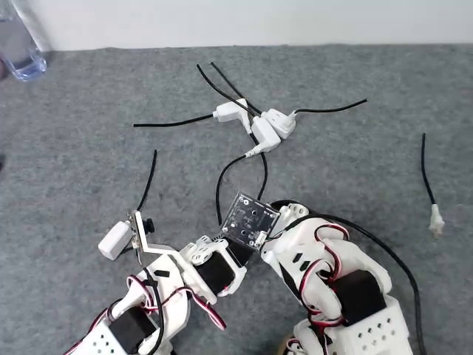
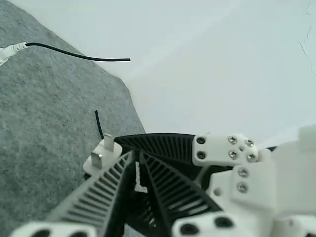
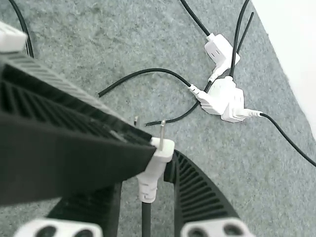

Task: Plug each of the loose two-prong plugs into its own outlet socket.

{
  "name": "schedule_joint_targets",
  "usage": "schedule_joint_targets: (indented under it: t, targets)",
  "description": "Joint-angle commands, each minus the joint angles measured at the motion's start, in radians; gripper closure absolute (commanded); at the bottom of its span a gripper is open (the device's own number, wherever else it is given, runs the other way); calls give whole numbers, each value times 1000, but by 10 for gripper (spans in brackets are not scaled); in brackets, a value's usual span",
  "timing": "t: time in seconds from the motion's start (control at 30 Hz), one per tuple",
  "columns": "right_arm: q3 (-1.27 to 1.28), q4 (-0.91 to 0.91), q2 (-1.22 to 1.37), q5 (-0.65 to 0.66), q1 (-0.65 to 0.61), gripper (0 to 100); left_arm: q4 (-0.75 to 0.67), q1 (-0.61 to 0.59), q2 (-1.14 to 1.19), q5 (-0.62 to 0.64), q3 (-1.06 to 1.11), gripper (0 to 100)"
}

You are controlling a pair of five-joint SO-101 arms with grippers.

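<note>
I'm holding a two-prong plug [image 3: 156, 161] clamped in the right tool [image 3: 160, 154], its prongs pointing toward the outlets [image 3: 224, 98] farther across the grey worktop [image 1: 66, 177]. The left tool [image 2: 122, 148] is empty; near its arm lies a chunky white plug [image 2: 101, 155] — well apart from the outlets. A loose plug [image 1: 436, 220] is lying alone — off to the side.

Bright, even, diffuse light lies over the grey mat [image 1: 66, 170]; the cords [image 1: 174, 122] cast only faint, soft shadows; the white wall [image 2: 212, 64] glares pale and nearly featureless.
</note>
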Motion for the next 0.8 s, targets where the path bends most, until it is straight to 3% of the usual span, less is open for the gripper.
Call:
schedule_joint_targets:
  t: [0.0,0.77]
  targets:
    - [-12,8,-12,14,7,991,-21,-2,-3,-2,-8,988]
    - [-8,38,-113,14,7,991,-21,-3,-3,-2,-7,988]
